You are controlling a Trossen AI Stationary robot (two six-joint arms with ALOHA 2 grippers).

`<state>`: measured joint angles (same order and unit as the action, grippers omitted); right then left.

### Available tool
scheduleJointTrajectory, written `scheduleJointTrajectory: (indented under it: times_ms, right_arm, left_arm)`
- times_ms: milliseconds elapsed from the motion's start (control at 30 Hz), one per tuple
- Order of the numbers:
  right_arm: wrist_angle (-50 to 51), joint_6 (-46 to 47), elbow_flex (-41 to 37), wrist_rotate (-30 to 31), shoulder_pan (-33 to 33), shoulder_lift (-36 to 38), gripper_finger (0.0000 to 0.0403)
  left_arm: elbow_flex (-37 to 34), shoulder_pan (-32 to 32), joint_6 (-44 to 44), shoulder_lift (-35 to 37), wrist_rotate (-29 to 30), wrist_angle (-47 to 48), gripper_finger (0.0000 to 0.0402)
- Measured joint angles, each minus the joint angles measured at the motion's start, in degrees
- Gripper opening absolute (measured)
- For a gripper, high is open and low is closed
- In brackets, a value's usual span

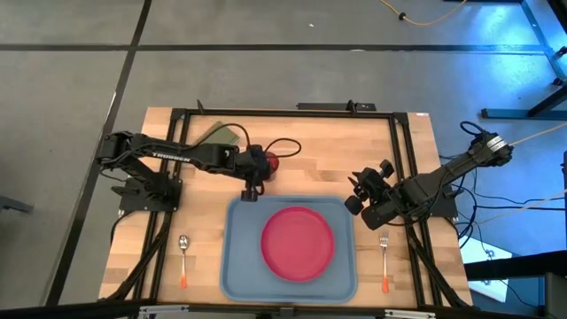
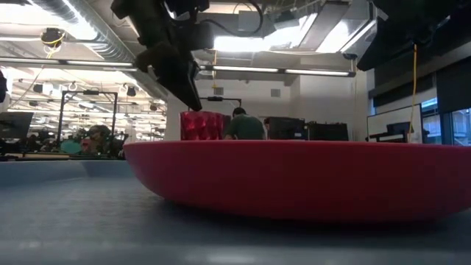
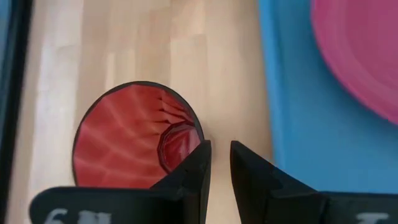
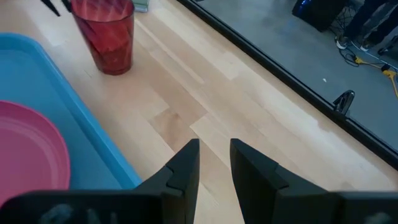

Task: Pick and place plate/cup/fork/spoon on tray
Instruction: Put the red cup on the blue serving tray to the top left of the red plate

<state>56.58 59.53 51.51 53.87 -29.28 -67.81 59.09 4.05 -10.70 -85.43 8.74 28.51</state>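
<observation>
Now, from the left: the spoon [image 1: 182, 257] lies on the wooden table, untouched. The left gripper [image 3: 219, 163] hovers beside the ribbed, translucent cup [image 3: 134, 137], fingers nearly closed and holding nothing, probably lining up on the rim. The smooth pink plate [image 1: 298, 243] already sits in the blue tray [image 1: 237, 266]. The right gripper [image 4: 214, 163] waits, narrowly parted and empty, near the fork [image 1: 384, 261].

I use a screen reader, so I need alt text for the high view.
The pink-red plate lies on the light blue tray, while the left gripper hangs beside the dark red cup. The spoon and fork flank the tray.
</observation>
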Motion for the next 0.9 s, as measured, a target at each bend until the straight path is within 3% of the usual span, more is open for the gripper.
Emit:
scheduleJointTrajectory:
  times_ms: [133, 467, 700, 900]
  right_arm:
    - [0.0, 0.0, 0.0, 0.0, 0.0, 0.0, 0.0094]
    - [0.0, 0.0, 0.0, -0.1, 0.0, 0.0, 0.0094]
    - [0.0, 0.0, 0.0, -0.7, 0.0, 0.0, 0.0094]
    - [0.0, 0.0, 0.0, -1.2, 0.0, 0.0, 0.0094]
  left_arm:
    - [-0.1, 0.0, 0.0, -0.1, 2.6, -1.2, 0.0054]
    - [-0.1, 0.0, -0.3, -0.1, 2.8, -2.7, 0.0054]
    - [-0.1, 0.0, -0.5, -0.1, 7.1, 0.6, 0.0054]
    - [-0.1, 0.0, -0.4, -0.1, 6.8, 1.7, 0.0054]
